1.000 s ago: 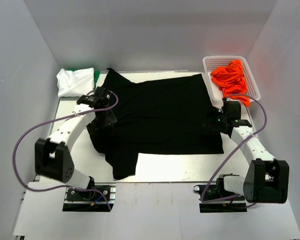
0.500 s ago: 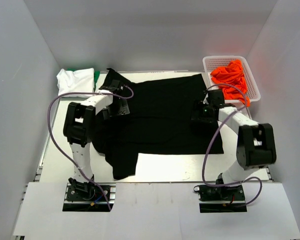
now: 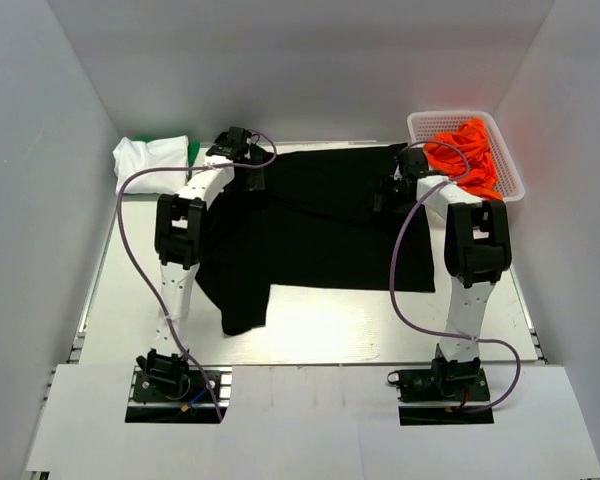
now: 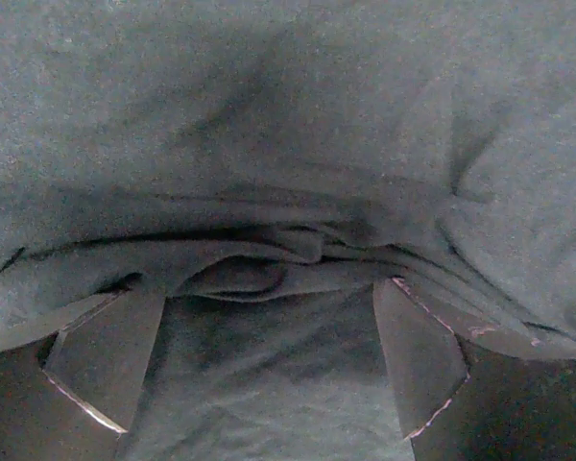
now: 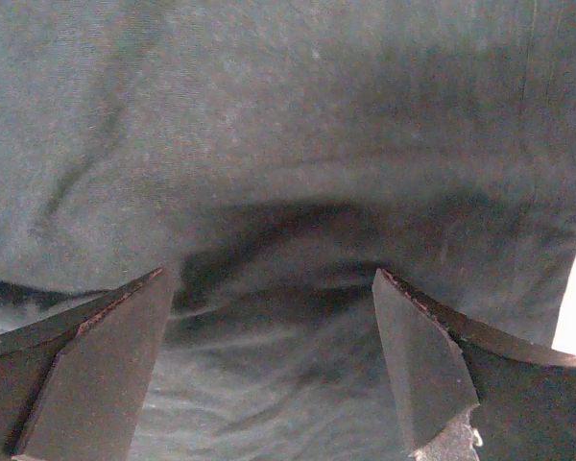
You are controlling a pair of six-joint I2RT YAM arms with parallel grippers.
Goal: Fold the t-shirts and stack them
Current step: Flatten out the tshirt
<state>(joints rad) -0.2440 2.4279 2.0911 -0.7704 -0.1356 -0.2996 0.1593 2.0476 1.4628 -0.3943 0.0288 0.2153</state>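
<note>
Smoothing stage, by the look of it: big black t-shirt lies spread over the middle of the tabletop, its far side along the far edge, one bunched flap trailing toward the near-left. Both grippers are out at the far side. The left gripper sits over the shirt's far-left part. The right gripper is over its far-right part, close to the basket w/ the orange t-shirts at the far-right corner. Both sets of jaws are spread wide, nothing pinched yet. Left wrist cam shows a raised ridge of black cloth running across between the fingers, a good spot to bite. Right wrist cam shows flatter cloth w/ only a shallow crease, plus a sliver of bare tabletop at the right, so that gripper is prob near the shirt's side edge. To grab it well next, imo: keep both tips down on the cloth, get one finger each side of a fold, close both together, and check real fabric is caught, not just a top wrinkle. Right side prob needs a push into the cloth to raise a fold first. Then lift evenly so the shirt doesn't skew, and keep the right one clear of the basket. Mind the white t-shirt and green t-shirt at the far-left corner; don't drag black cloth over them.
</note>
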